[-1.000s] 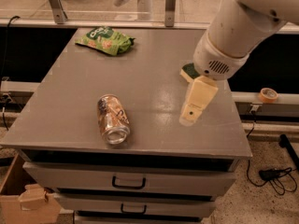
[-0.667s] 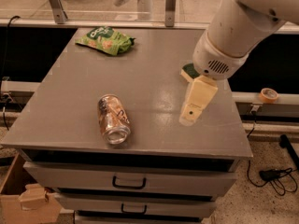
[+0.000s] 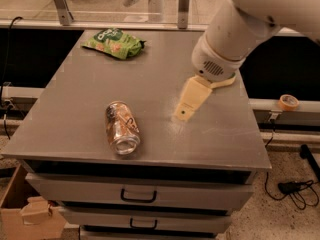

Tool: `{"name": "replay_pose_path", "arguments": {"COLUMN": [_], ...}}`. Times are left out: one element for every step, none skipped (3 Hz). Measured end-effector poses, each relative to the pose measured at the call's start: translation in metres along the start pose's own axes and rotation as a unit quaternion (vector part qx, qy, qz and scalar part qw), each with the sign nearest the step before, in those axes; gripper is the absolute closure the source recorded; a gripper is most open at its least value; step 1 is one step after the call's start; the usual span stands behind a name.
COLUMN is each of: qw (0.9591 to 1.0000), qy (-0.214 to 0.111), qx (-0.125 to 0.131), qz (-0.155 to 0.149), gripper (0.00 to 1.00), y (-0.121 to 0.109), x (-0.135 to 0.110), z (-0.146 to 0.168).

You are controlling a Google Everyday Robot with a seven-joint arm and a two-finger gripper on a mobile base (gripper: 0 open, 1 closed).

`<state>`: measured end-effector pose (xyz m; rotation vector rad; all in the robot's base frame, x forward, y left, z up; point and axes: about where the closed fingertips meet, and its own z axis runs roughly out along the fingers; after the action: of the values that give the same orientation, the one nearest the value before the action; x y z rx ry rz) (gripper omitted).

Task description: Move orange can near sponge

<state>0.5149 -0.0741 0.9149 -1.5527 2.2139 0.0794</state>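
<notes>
The can (image 3: 121,128) was seen lying sideways on the table (image 3: 75,94); the gripper (image 3: 184,113) was held right of the can, apart, its grip state not discernible.

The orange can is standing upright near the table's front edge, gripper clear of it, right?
No, the camera view shows the orange can lying on its side near the table's front edge, the gripper clear of it.

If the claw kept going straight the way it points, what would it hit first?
Probably the bare grey metal tabletop: the pale claw slants downward, its tip well above that surface. The coppery orange can, lying on its side, sits off to one side, seemingly clear of that line, though depth is unclear.
</notes>
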Motion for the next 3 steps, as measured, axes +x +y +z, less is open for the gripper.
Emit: {"name": "replay_pose_path", "arguments": {"qw": [0.9974,0.989,0.9745], "qy": [-0.016,-0.03,-0.042], "qx": [0.007,0.001,-0.007], "qz": [0.07,0.145,0.22], "gripper": [0.0,0.0,0.0], "y": [-0.015,-0.021,-0.018], "x": [-0.022,-0.036,-0.042], "z": [0.013,0.029,0.044]}}
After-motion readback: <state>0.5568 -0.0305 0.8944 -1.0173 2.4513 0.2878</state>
